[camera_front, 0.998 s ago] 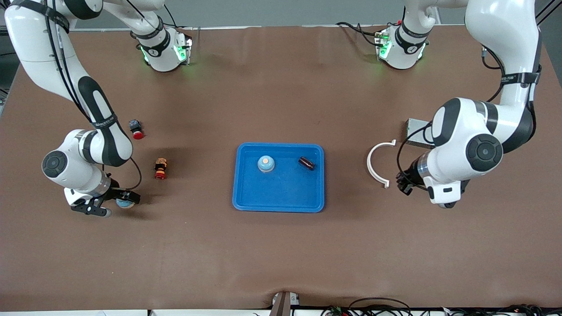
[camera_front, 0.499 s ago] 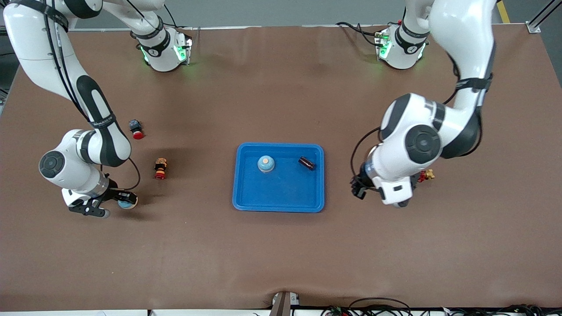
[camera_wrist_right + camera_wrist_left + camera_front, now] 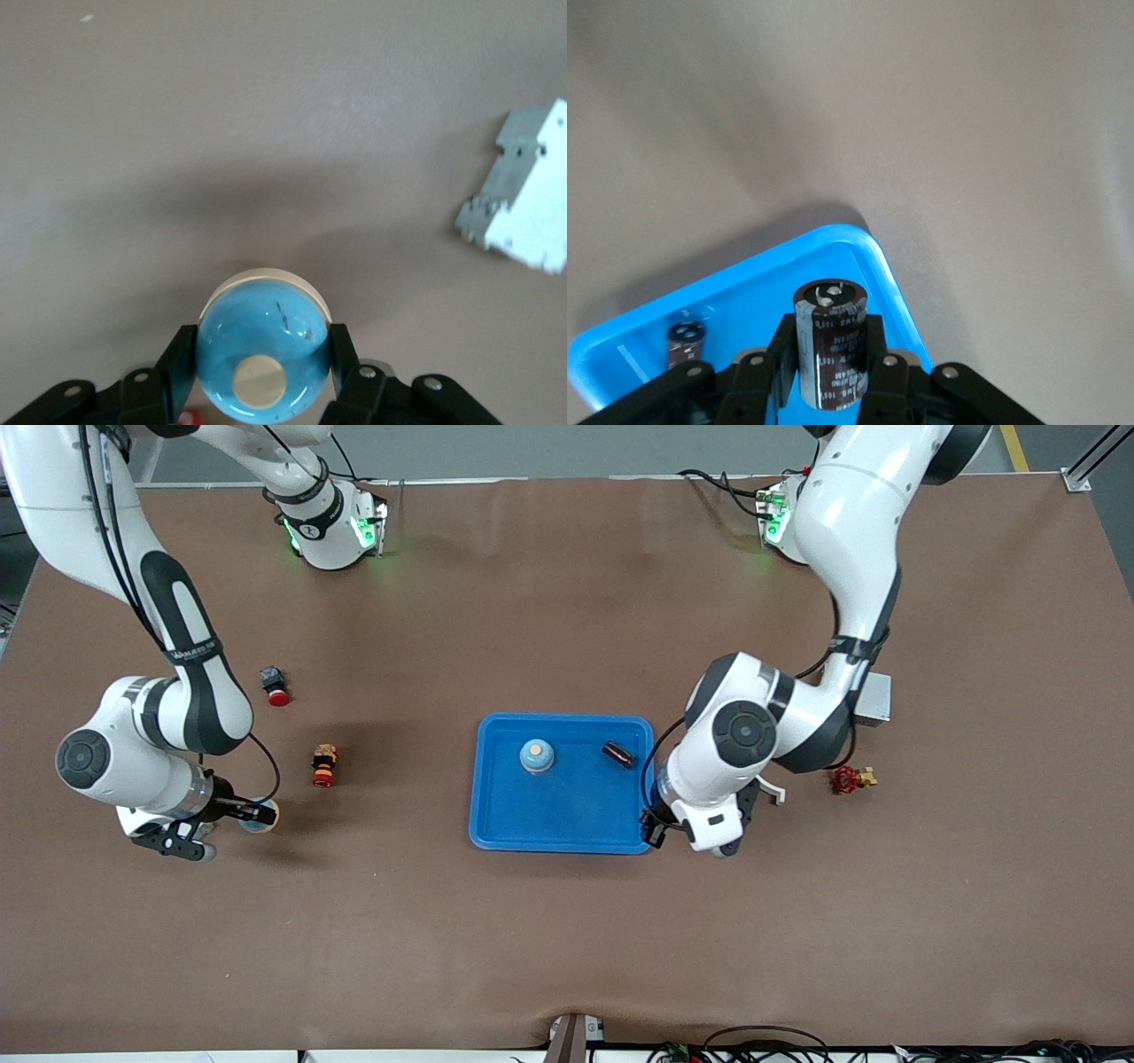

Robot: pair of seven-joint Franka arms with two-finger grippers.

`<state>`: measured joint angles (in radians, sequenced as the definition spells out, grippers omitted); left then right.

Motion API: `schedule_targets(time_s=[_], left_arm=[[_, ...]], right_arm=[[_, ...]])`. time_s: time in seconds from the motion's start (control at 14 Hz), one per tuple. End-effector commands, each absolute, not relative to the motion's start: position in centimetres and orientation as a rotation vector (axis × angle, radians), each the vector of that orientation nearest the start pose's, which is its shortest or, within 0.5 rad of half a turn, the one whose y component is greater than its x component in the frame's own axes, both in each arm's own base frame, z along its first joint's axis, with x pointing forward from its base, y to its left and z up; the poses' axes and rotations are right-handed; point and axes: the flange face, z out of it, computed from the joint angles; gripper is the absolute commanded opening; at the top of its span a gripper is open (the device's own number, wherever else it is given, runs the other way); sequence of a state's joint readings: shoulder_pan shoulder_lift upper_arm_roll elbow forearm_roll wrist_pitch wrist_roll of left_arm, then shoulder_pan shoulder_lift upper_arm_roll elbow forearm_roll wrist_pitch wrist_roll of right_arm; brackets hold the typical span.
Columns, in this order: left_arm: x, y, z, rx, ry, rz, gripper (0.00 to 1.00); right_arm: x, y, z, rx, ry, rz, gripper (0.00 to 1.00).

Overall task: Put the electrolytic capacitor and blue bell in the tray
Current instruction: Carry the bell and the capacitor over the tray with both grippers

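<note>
Two arms work over the brown desk [image 3: 567,921] in the front view. The blue tray [image 3: 562,815] lies at the middle of the desk. Inside it a blue bell [image 3: 536,755] stands and a dark capacitor [image 3: 619,755] lies on its side, the capacitor toward the left arm's end of the tray. The left gripper [image 3: 654,829] is over the tray's corner at that same end, on the side nearer to the camera. The right gripper [image 3: 232,815] is well apart from the tray, toward the right arm's end of the desk, and a second blue bell [image 3: 258,816] sits between its fingers. Between this gripper and the tray stands a small red and black figure [image 3: 324,766]; a red button [image 3: 275,684] lies farther from the camera than the tray. A red valve [image 3: 849,779] lies toward the left arm's end.

From the left wrist view, the left gripper [image 3: 826,372] is closed on a second capacitor [image 3: 829,343], held upright above the tray's rim [image 3: 886,276]. The lying capacitor [image 3: 683,342] shows inside the tray.

From the right wrist view, the right gripper [image 3: 262,365] is closed on the second blue bell [image 3: 263,367] from both sides. A white block [image 3: 518,213] lies on the desk near it.
</note>
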<state>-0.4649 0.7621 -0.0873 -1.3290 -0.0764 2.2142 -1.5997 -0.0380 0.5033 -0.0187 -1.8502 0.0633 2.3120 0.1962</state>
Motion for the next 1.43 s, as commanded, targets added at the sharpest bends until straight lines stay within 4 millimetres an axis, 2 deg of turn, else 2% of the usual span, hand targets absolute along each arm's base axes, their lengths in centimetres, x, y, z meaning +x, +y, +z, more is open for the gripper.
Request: schedule_targets(time_s=[0.0, 0.14, 0.21, 0.36, 0.57, 0.64, 0.71, 0.86, 1.07, 1.14, 1.28, 1.35], left_arm=[[64.8, -39.9, 26.4, -2.796, -1.771, 0.045, 0.0], [64.6, -40.7, 25.2, -2.807, -1.787, 0.025, 0.0], [64.0, -41.8, 24.4, -2.821, -1.769, 0.025, 0.0], [63.4, -42.7, 23.1, -2.82, -1.773, 0.009, 0.0], [62.8, -43.2, 21.3, -2.816, -1.755, 0.008, 0.01], [62.7, -43.2, 20.6, -2.807, -1.754, 0.013, 0.02], [62.6, -43.0, 20.3, -2.802, -1.753, 0.015, 0.08], [62.5, -43.0, 19.9, -2.802, -1.736, 0.007, 0.13], [62.5, -43.2, 20.0, -2.804, -1.734, 0.006, 0.22], [62.3, -43.4, 20.0, -2.808, -1.728, 0.007, 0.22], [62.3, -43.5, 20.3, -2.811, -1.729, 0.004, 0.48], [62.3, -43.5, 20.4, -2.811, -1.727, 0.003, 0.75]], right_arm=[[63.0, 2.4, 27.7, -3.045, 0.599, 0.085, 0.0], [62.6, 8.8, 28.3, -3.019, 0.737, 0.074, 0.0], [62.3, 12.2, 28.4, -3.004, 0.798, 0.062, 0.0], [61.9, 18.0, 29.4, -2.969, 0.887, 0.026, 0.0], [61.0, 24.7, 29.4, -2.933, 0.996, 0.009, 0.0], [60.8, 26.5, 29.4, -2.921, 1.027, 0.005, 0.0], [60.4, 28.4, 29.1, -2.908, 1.06, 0.006, 0.0], [59.7, 32.5, 28.0, -2.905, 1.102, -0.005, 0.0], [59.8, 35.9, 26.6, -2.901, 1.184, -0.069, 0.0], [59.7, 36.7, 26.2, -2.892, 1.209, -0.074, 0.0], [59.1, 38.8, 25.4, -2.87, 1.256, -0.078, 0.0], [59.1, 39.7, 25.3, -2.858, 1.275, -0.087, 0.0]])
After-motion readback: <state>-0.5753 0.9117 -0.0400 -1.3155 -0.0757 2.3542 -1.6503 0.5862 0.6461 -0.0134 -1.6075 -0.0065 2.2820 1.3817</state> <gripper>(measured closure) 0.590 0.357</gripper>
